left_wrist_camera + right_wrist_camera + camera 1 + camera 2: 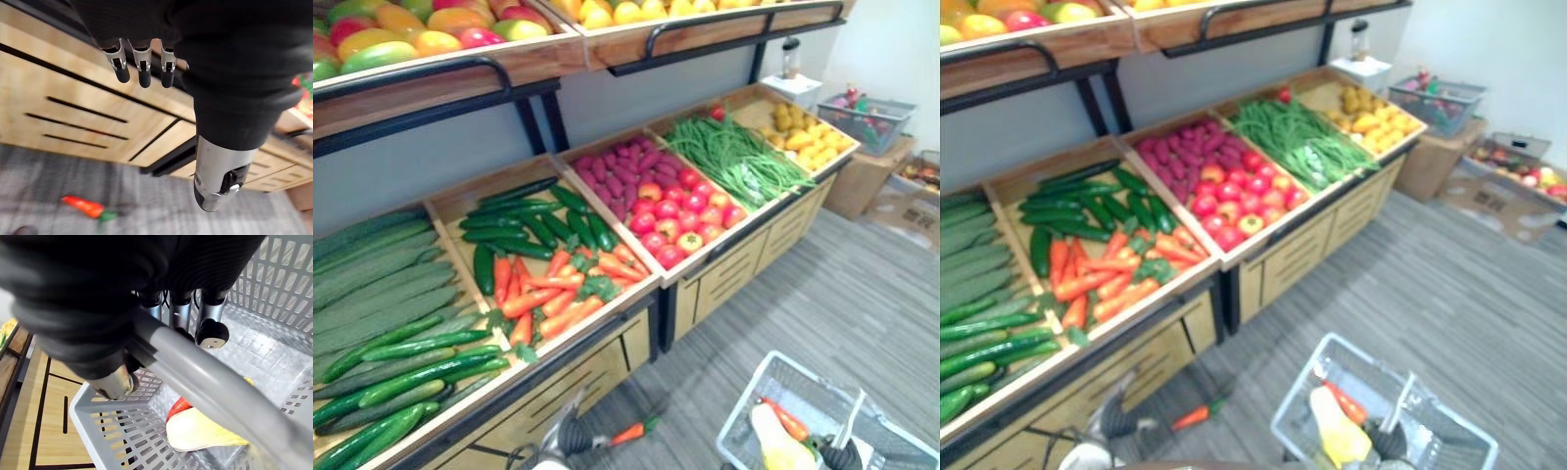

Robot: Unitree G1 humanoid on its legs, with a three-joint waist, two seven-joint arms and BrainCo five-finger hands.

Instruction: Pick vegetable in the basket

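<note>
I carry a grey plastic basket (741,414) low on the right, and my right hand (211,322) is curled round its handle (205,377). Inside lie a pale yellow vegetable (205,433) and an orange-red carrot (790,421). One loose carrot (631,432) with green leaves lies on the grey floor in front of the stand. My left hand (142,63) hangs above that carrot, fingers straight and holding nothing. It shows small at the lower edge of the left eye view, left hand (570,438). On the stand, a wooden bin holds carrots (553,289) and dark cucumbers (524,220).
The sloping wooden stand also holds long cucumbers (382,313), tomatoes (680,220), purple tubers (622,166), green beans (739,157) and yellow fruit (808,132). Shelves of fruit hang above. Cardboard boxes (871,176) and another basket (867,117) stand at the far right.
</note>
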